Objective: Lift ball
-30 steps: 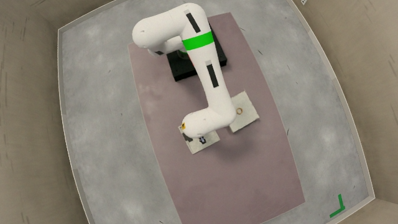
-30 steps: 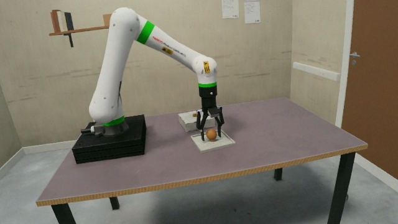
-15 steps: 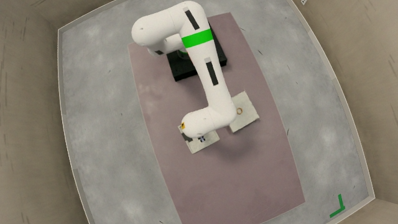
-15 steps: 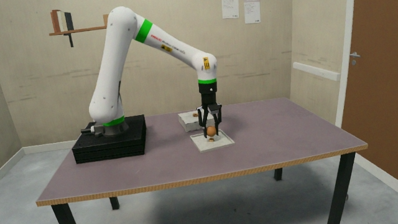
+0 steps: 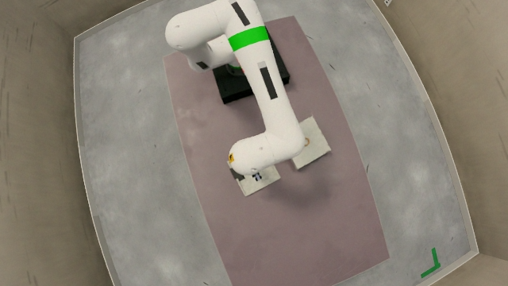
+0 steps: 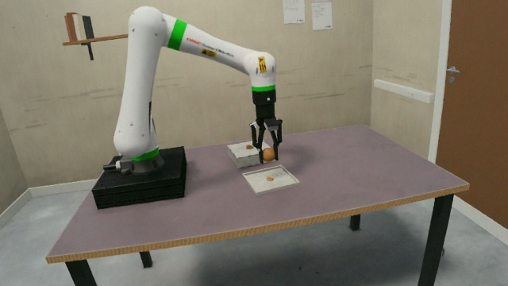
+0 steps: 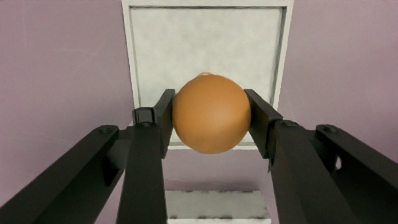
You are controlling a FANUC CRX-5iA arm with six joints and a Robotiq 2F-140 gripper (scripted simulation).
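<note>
My gripper [image 6: 268, 156] is shut on the orange ball [image 6: 268, 154] and holds it in the air above the shallow white tray [image 6: 271, 179]. In the wrist view the ball [image 7: 211, 114] sits squarely between the two black finger pads, with the tray [image 7: 207, 60] below it. A small orange ring [image 6: 270, 178] lies in the middle of the tray, clear of the ball. In the overhead view the arm's wrist hides the ball and most of the tray [image 5: 259, 181].
A raised white block [image 6: 247, 154] with a second small ring [image 6: 249, 146] stands just behind the tray; it also shows in the overhead view [image 5: 311, 142]. The arm's black base [image 6: 141, 182] is at the table's left end.
</note>
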